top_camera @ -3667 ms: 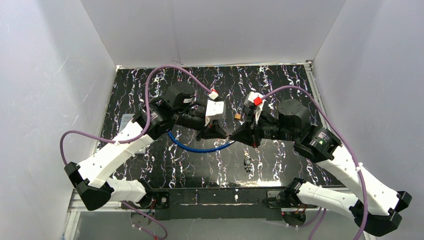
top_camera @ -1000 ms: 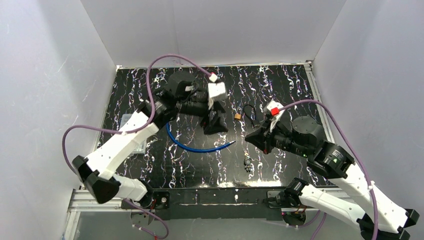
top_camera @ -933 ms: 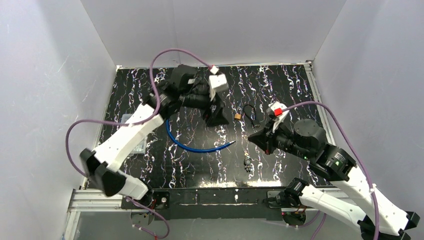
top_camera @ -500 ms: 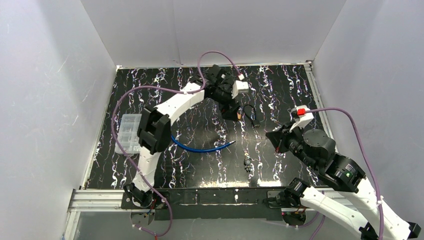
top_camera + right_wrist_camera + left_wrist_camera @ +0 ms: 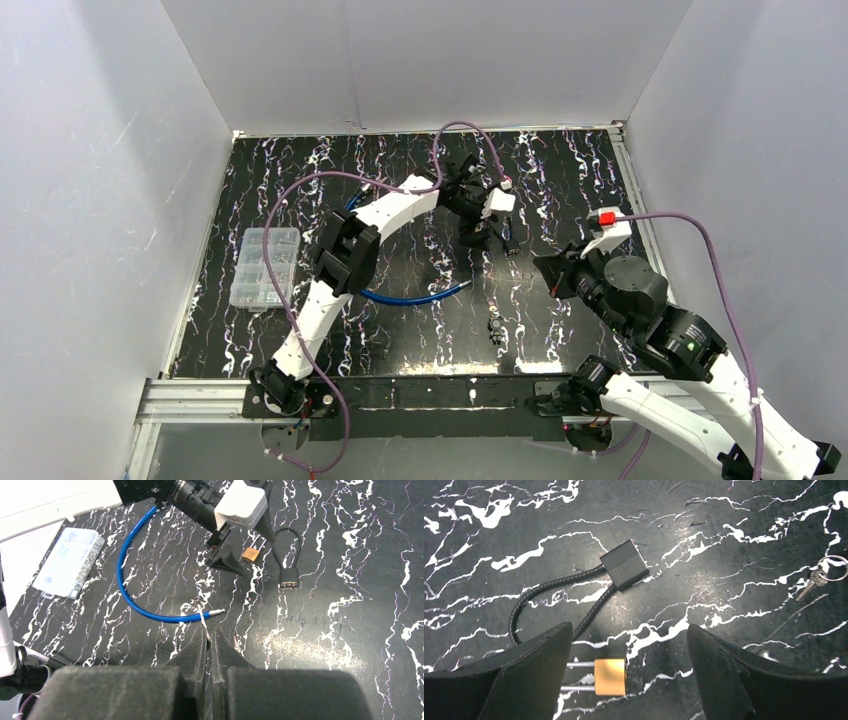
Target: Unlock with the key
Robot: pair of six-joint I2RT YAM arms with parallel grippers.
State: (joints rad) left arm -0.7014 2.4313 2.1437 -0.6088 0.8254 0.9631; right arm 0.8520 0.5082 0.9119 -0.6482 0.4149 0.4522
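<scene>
Unlocking not begun: left gripper (image 5: pixel 629 628), jaws spread, over the padlock (image 5: pixel 610 676); key (image 5: pixel 819 577) untouched, well apart from it; right gripper (image 5: pixel 210 632), jaws pressed together.

The left end effector (image 5: pixel 629 629) has reached out over the brass padlock (image 5: pixel 610 676); the right end effector (image 5: pixel 547 271) withdrew.

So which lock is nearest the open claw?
The small gold padlock, lying between the left gripper's fingers. The black cable lock sits farther out.
</scene>
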